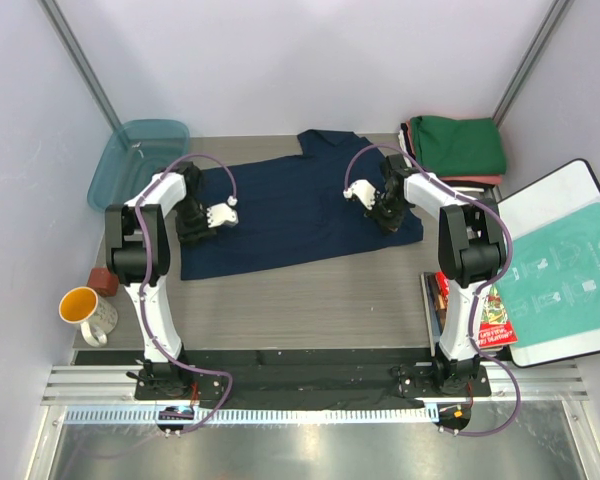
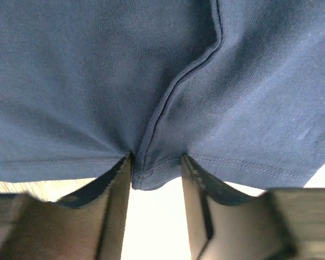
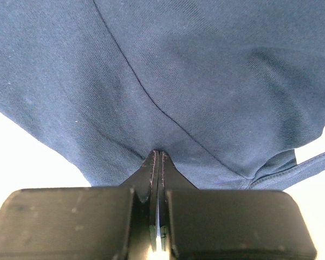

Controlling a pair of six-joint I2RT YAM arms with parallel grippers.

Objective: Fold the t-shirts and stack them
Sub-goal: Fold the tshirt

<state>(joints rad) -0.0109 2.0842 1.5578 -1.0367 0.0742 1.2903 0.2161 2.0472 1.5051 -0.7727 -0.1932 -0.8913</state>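
At the near left of the tabletop (image 1: 310, 300) stands a yellow mug (image 1: 85, 312), well apart from the work.

Just beyond it lies the navy t-shirt (image 1: 290, 215), spread flat across the middle of the tabletop with its collar toward the right side. One arm reaches over each side of it. I judge this to be the set-up for a fold, because two points of the cloth must travel together or the shirt will twist.

In the left wrist view, the left fingers (image 2: 116, 200) stand apart. A small fold of the hem sits in the gap between them, close against one finger but not pinched. This side has no grip yet, so the fold cannot begin. If the fingers take only the very tip of the hem, I think it may slip out.

In the right wrist view, the right fingers (image 3: 146, 176) are pressed together with the navy cloth clamped between their tips, and the cloth fans out from them. This side is secured.

Farther away, in the far right corner, lies the finished stack, with a green t-shirt (image 1: 458, 145) on top of a salmon-red one (image 1: 477, 181). It lies beside the working area, probably so that the navy shirt can join it after folding. To the right lies a plastic bag (image 1: 565, 265), and at the far left a teal bin (image 1: 130, 165)
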